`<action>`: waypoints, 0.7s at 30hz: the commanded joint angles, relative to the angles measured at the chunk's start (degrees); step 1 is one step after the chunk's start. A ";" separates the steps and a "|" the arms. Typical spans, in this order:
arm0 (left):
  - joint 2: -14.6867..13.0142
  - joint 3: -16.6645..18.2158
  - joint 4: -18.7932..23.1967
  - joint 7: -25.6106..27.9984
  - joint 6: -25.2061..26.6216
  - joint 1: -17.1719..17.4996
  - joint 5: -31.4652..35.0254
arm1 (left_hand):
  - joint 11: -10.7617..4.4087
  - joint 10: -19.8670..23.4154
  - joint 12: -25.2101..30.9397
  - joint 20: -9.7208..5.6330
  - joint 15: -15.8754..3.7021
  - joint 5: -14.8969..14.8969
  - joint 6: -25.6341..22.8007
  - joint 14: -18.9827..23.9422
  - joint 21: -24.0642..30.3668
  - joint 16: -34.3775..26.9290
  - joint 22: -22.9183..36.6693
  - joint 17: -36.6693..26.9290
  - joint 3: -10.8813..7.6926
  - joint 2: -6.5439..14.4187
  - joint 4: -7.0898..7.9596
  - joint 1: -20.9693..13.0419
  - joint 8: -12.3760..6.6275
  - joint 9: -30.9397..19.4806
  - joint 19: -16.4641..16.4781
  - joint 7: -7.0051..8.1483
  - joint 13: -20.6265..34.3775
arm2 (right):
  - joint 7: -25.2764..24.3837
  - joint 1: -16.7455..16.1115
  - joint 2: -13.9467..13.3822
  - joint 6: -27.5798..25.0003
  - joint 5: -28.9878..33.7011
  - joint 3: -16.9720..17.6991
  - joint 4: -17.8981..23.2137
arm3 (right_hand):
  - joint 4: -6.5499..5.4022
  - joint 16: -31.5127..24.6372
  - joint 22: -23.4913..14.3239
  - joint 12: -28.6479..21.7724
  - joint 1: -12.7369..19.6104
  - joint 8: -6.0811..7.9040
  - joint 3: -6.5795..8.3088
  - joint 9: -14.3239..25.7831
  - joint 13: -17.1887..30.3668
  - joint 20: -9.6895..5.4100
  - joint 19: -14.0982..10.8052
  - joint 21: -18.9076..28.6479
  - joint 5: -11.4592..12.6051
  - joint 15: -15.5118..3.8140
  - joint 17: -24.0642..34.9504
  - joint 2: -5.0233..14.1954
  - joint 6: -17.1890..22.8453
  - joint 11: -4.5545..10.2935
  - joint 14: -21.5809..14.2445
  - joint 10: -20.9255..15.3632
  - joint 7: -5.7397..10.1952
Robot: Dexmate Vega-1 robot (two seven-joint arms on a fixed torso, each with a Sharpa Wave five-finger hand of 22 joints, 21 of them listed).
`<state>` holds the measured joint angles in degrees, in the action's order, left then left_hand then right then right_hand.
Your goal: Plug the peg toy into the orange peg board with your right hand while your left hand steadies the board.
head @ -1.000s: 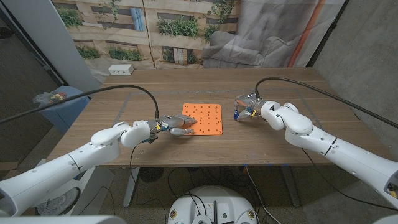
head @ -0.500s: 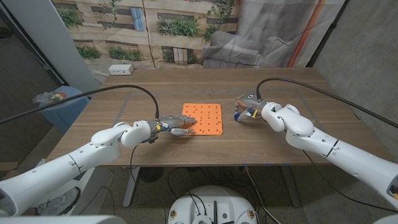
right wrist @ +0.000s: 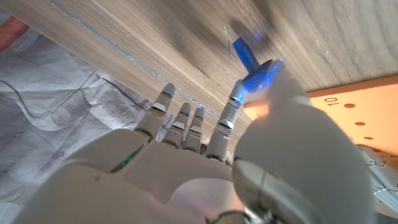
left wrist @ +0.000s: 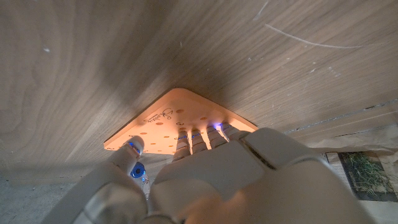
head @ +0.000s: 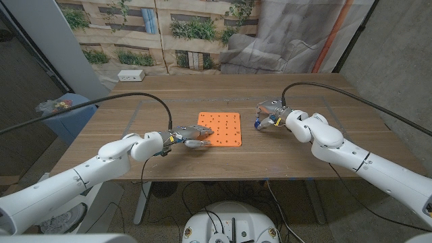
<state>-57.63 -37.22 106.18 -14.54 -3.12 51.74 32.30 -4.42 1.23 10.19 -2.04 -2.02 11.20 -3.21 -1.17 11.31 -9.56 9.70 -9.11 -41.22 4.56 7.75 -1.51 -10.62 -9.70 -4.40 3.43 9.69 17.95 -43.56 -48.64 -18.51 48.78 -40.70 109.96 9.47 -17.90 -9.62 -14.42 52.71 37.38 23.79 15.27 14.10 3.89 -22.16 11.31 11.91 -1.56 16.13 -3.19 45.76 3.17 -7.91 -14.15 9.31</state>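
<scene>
The left hand (head: pixel 190 138) rests on the near left corner of the orange board (head: pixel 223 128), with its fingers (left wrist: pixel 200 138) lying on the board's edge and pressing it to the wooden table (head: pixel 135 121); it holds nothing else. The right hand (head: pixel 271 115) is to the right of the board, a little apart from it, just above the table. It pinches a small blue peg (right wrist: pixel 247 60) between the thumb and a finger, and the other fingers (right wrist: pixel 163 106) are spread out beside it. In the right wrist view the peg stands out from the fingertips toward the table surface, and the corner of the board with its holes is just beside the hand. Behind the left hand, at the far edge of the table, there is a white box (head: pixel 130 75)
</scene>
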 commanded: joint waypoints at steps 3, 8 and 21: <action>-0.44 0.35 0.37 0.48 0.00 0.63 -0.15 | -0.01 2.09 0.50 -8.20 -4.43 -0.20 -0.52 0.86 0.09 -0.48 0.30 -0.40 -0.59 5.38 -0.06 -0.45 -0.24 -0.32 0.16 0.09 0.19 | -3.21 -1.88 0.15 -1.72 -9.42 3.80 1.78 | -0.27 -0.28 -0.10 -0.28 0.15 0.64 0.01 0.86 -0.08 -0.08 -0.71 0.12 0.33 -0.13 0.26 0.75 2.50 -0.05 -0.61 -0.87 1.69; -0.58 0.46 0.63 0.45 0.25 0.86 -0.16 | -0.08 2.02 0.45 -8.17 -4.45 -0.21 -0.53 0.90 0.07 -0.48 0.30 -0.40 -0.67 5.36 -0.12 -0.45 -0.22 -0.32 0.17 0.08 0.19 | -4.70 -2.26 0.07 -2.17 -12.31 4.56 2.47 | -0.26 -0.37 -0.10 -0.33 0.18 0.83 -0.02 0.80 -0.12 -0.15 -0.78 0.09 0.35 -0.17 0.29 0.85 2.89 -0.02 -0.80 -1.24 1.43; -0.90 0.75 1.28 0.36 0.70 1.16 -0.03 | -0.13 2.11 0.46 -8.13 -4.45 -0.23 -0.62 0.87 0.06 -0.45 0.30 -0.39 -0.78 5.34 -0.19 -0.46 -0.23 -0.33 0.21 0.10 0.19 | -9.60 -3.77 1.76 -4.60 -20.73 6.52 3.60 | -0.19 -0.43 -0.10 -0.31 0.37 0.93 -0.05 0.41 -0.19 -0.19 -0.87 0.01 0.40 -0.04 0.31 1.04 3.38 -0.06 -0.90 -1.71 1.46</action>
<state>-58.18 -36.82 106.83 -14.16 -3.01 52.56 32.19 -4.42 1.23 10.20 -2.04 -2.02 11.20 -3.25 -1.17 11.15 -9.58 9.76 -9.12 -41.46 4.56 7.51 -1.51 -10.41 -9.72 -4.42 3.50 9.69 12.41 -45.98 -48.39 -21.29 35.45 -36.10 112.79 9.48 -17.90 -9.62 -14.42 52.57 37.61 23.78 15.27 13.81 3.79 -22.67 11.31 11.85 -1.75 16.39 -3.03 46.48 3.07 -8.53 -15.49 8.59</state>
